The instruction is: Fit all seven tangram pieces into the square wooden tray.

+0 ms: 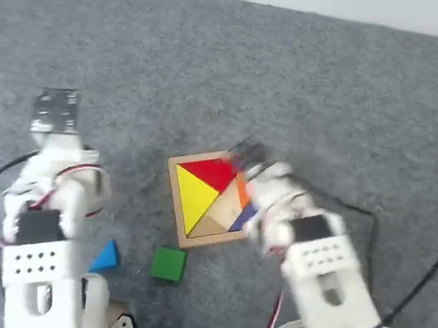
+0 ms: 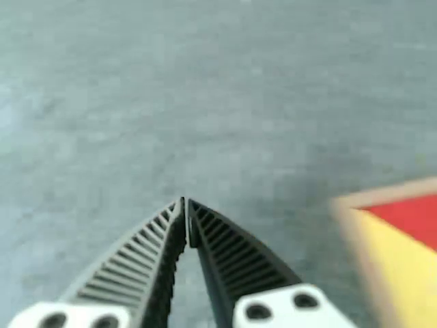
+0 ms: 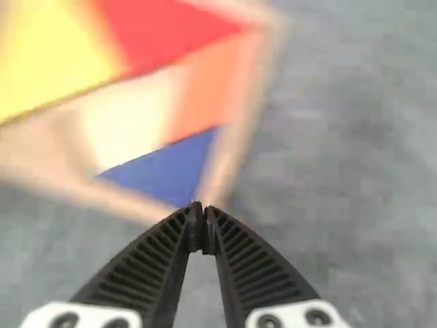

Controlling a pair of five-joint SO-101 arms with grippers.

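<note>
With the tray (image 1: 175, 203) partly filled and the left gripper (image 2: 186, 201) and right gripper (image 3: 199, 208) both pressed together empty, we'd next spread jaws over the green square (image 1: 168, 263) near the tray.

We are seeing two white arms.
The left arm (image 1: 41, 223) and right arm (image 1: 327, 275) are showing perforated shells, black motors and black cables; the left gripper (image 2: 186, 203) and right gripper (image 3: 202, 207) are bearing black ribbed jaws on white mounts.
</note>
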